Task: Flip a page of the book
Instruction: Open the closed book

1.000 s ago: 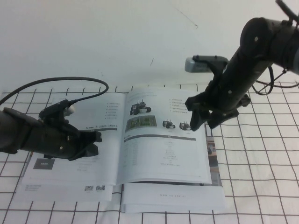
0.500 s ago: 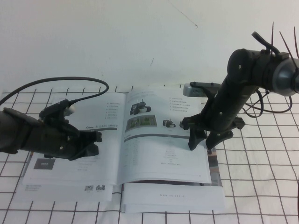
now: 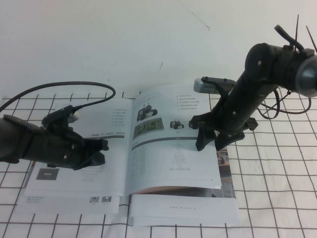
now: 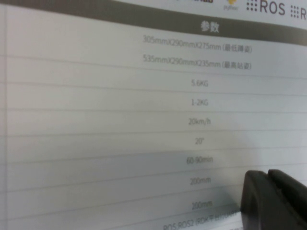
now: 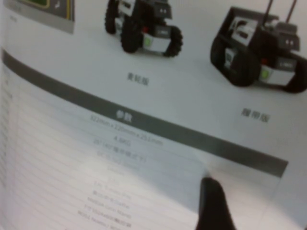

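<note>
The book (image 3: 84,171) lies open on the grid mat. Its right-hand page (image 3: 171,161), printed with small black wheeled robots, a green photo and a grey bar, is bowed up off the pages beneath, with a shadow under its near edge. My right gripper (image 3: 210,141) is at that page's outer edge and wide open. In the right wrist view one finger (image 5: 213,206) lies on top of the page (image 5: 144,96); the other is all but out of the picture at the right. My left gripper (image 3: 99,148) is shut and rests on the left-hand page, its fingertips (image 4: 273,199) touching the printed table.
Wider white sheets (image 3: 183,210) lie under the book and stick out at the front. The left arm's black cable (image 3: 64,88) arches over the book's far left corner. A white wall stands behind the black-gridded mat (image 3: 277,198).
My right gripper has moved a little left and stays open at the page's outer edge. The page now bows upward with a shadow beneath. The left arm has not moved.
</note>
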